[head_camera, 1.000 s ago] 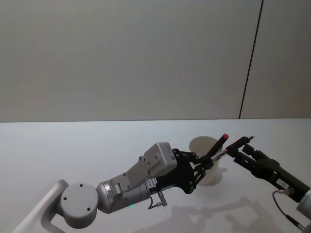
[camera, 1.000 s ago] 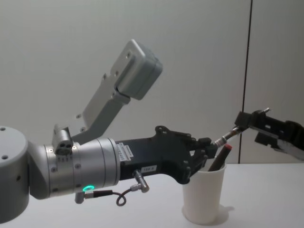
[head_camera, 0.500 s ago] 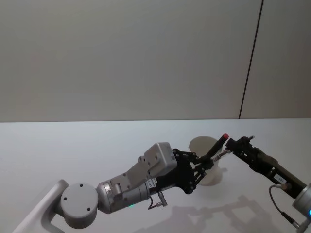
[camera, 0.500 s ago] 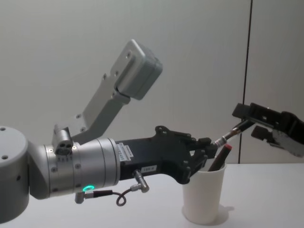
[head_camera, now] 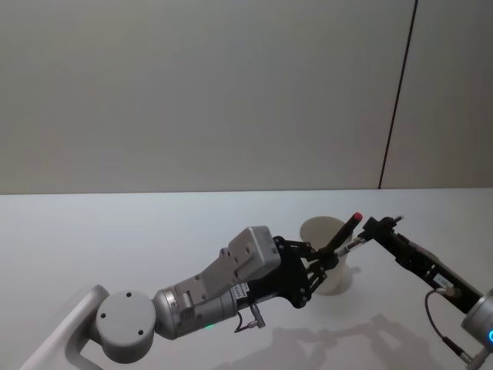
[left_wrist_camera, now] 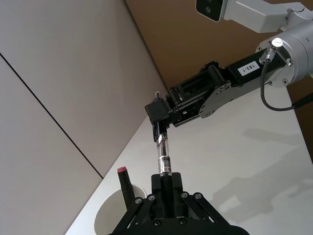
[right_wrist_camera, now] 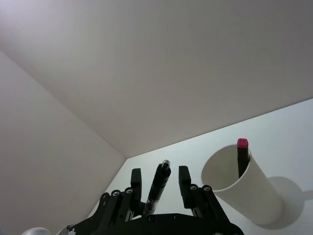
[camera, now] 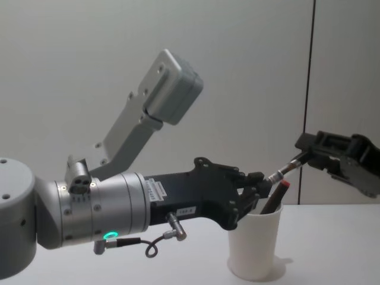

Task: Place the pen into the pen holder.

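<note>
The slim clear-barrelled pen [left_wrist_camera: 163, 157] is hanging just above the tapered white paper cup [camera: 255, 242], its lower end clamped in the left hand [left_wrist_camera: 165, 182]; the right hand [right_wrist_camera: 157, 188] is straddling its upper tip with fingers spread, seemingly a handover; a red-capped dark marker [right_wrist_camera: 241, 157] is leaning inside the cup on the white counter [head_camera: 115, 231], crowding the opening.

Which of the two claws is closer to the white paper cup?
Left. The left gripper sits at the cup's rim; the right gripper hangs higher, off to the right.
</note>
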